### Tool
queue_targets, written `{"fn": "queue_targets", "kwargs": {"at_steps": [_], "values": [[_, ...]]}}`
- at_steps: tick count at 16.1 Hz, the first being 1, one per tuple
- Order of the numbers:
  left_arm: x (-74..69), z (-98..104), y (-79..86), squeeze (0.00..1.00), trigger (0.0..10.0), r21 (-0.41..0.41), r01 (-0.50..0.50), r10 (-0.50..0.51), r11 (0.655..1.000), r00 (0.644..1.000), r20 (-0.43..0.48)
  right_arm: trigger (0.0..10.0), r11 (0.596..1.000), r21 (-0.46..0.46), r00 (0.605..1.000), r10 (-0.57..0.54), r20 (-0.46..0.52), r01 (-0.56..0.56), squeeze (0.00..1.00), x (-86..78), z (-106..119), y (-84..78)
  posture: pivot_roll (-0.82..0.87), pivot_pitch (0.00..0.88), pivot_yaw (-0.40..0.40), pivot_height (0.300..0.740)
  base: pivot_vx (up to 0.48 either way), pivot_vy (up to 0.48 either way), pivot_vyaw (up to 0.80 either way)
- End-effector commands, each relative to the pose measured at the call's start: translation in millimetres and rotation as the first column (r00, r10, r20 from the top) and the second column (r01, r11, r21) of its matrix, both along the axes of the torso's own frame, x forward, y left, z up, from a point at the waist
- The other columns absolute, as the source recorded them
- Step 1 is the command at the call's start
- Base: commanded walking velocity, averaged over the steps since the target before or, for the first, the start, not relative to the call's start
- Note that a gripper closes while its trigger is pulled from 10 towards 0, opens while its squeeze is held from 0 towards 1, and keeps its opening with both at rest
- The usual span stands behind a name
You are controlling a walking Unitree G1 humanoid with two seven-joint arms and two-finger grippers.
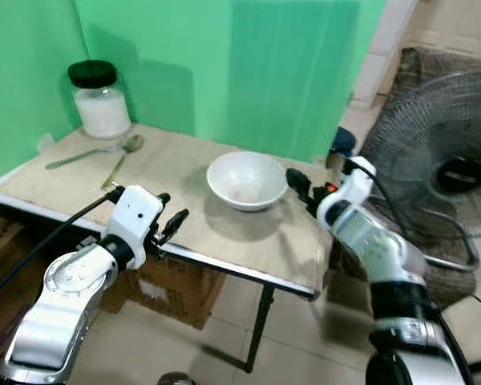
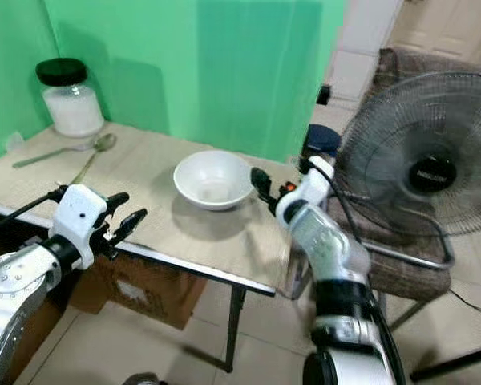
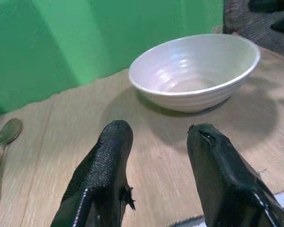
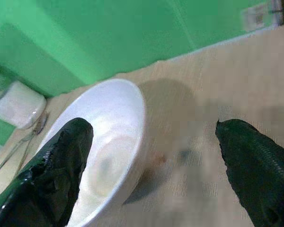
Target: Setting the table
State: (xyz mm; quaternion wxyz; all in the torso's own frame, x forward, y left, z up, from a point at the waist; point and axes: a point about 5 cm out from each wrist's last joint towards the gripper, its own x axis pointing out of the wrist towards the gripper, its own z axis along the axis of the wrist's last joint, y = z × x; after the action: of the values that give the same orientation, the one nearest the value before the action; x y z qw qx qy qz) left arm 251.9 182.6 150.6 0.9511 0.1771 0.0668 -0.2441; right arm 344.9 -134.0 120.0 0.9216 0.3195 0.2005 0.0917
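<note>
A white bowl (image 1: 246, 180) sits empty on the tan table (image 1: 176, 233), toward its right half. My right gripper (image 1: 297, 185) is open just right of the bowl, its fingers wide apart at rim height with nothing between them. My left gripper (image 1: 171, 216) is open above the table's front edge, left of the bowl, pointing at the bowl (image 3: 195, 71). A fork and a spoon lie at the back left beside a glass jar (image 1: 100, 99) with a black lid and white contents. In the right wrist view the bowl (image 4: 109, 156) lies beside one finger (image 4: 52, 175).
Green screens stand behind the table. A large floor fan (image 1: 441, 168) stands close on the right, behind my right arm. Cardboard boxes (image 1: 168, 289) sit under the table. Tiled floor lies in front.
</note>
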Motion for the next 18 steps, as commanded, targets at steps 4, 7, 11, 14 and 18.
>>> {"fn": "queue_targets", "kwargs": {"at_steps": [4,7,11,14,18], "values": [[1.5,5.9,-4.7,0.00,10.0,-0.004,0.035,-0.035,0.999,0.999,0.027,10.0,0.998,0.008,0.996,-0.066,-0.055,0.066,1.00,21.8,-6.0,-0.7,0.11,0.000,-0.073,0.740,0.000,0.000,0.00],[-0.1,6.9,-7.8,0.00,10.0,-0.011,0.067,-0.067,0.998,0.998,0.021,10.0,0.991,0.131,0.996,-0.015,-0.086,0.026,0.71,31.0,-3.3,19.6,0.12,0.000,-0.073,0.740,0.000,0.000,0.00],[-2.6,7.1,-5.6,0.00,10.0,0.004,0.057,-0.057,0.998,0.998,0.018,10.0,0.993,0.117,0.996,-0.002,-0.091,0.013,0.00,38.5,-0.3,35.4,0.14,0.000,-0.090,0.740,0.000,0.000,0.00],[-7.2,6.2,-3.6,0.00,10.0,0.011,0.058,-0.058,0.998,0.998,-0.002,10.0,0.999,0.040,0.986,0.029,-0.164,-0.023,0.00,34.8,-9.2,50.5,0.15,0.000,-0.086,0.740,0.000,0.000,0.00],[-6.5,8.4,-2.4,0.00,10.0,0.016,0.063,-0.063,0.998,0.998,-0.006,10.0,0.995,0.080,0.979,0.066,-0.192,-0.052,0.00,30.5,-12.7,69.3,0.15,0.000,-0.077,0.740,0.000,0.000,0.00]]}}
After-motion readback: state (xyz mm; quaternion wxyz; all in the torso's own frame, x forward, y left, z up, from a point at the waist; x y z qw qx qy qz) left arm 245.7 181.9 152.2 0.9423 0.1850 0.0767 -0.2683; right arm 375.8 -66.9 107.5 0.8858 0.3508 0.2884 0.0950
